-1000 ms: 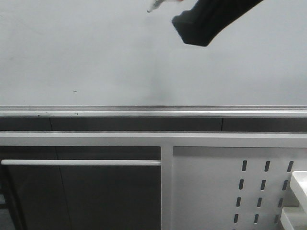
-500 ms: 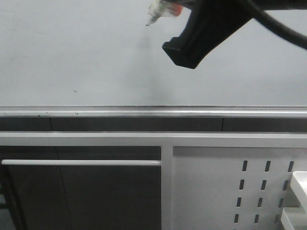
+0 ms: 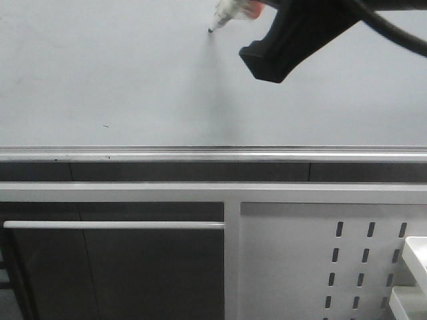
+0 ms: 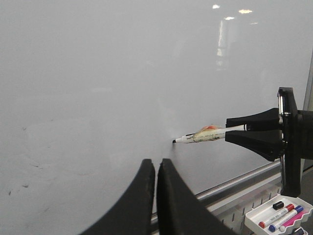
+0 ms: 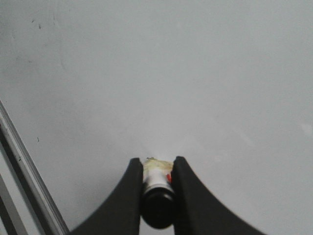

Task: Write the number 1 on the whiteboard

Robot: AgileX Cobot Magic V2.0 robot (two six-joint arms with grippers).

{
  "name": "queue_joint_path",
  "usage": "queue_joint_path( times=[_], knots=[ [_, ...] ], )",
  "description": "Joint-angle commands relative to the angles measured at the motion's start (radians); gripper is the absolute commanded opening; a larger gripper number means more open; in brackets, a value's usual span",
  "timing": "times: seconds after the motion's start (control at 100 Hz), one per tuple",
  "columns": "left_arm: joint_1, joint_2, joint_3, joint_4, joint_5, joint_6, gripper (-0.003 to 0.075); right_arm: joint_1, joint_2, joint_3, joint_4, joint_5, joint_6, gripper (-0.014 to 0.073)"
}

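Right gripper [image 4: 254,134] pinching clear-barrelled marker pen with orange-marked label [image 4: 208,135] between black fingers, barrel pointing straight out of the jaws; in right wrist view, black cap end [image 5: 158,213] wedged between both fingers. Tip resting at or just off the large pale grey-white whiteboard [image 3: 120,73], upper centre of board in front view; contact not confirmable. No black stroke of the number 1 visible yet on board. Left gripper [image 4: 155,169] empty, fingers pressed together, hovering near the board below the pen tip. Tray of spare markers [image 4: 276,220] below the silver bottom rail [image 3: 200,155]. Judgement: pen light, rigid, smooth plastic, likely to slip or rotate under writing pressure; rear-end hold as present looks adequate; light, steady pressure advisable, felt tip easily crushed. Board stiff, slick.
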Motion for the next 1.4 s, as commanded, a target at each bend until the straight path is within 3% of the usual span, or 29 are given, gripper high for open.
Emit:
queue_joint_path(
  times=[0.0,0.36,0.58,0.84,1.1,1.39],
  knots=[
    [0.002,0.009,-0.024,-0.004,-0.077,-0.013,-0.0020,-0.031,-0.017,-0.033,0.019,-0.114,-0.013,-0.0069],
    [0.002,0.009,-0.024,-0.004,-0.077,-0.013,-0.0020,-0.031,-0.017,-0.033,0.035,-0.053,-0.013,-0.0069],
    [0.002,0.009,-0.024,-0.006,-0.077,-0.013,-0.0020,-0.031,0.025,-0.031,0.162,0.022,-0.011,-0.0069],
    [0.002,0.009,-0.024,-0.006,-0.077,-0.013,-0.0020,-0.031,0.156,-0.031,0.159,0.007,0.063,-0.0069],
    [0.002,0.009,-0.024,-0.012,-0.077,-0.013,-0.0020,-0.026,0.123,-0.031,0.121,-0.020,0.063,-0.0078],
    [-0.003,0.009,-0.024,-0.041,-0.026,-0.008,0.0001,0.188,-0.218,-0.034,0.125,0.348,0.063,-0.0077]
  ],
)
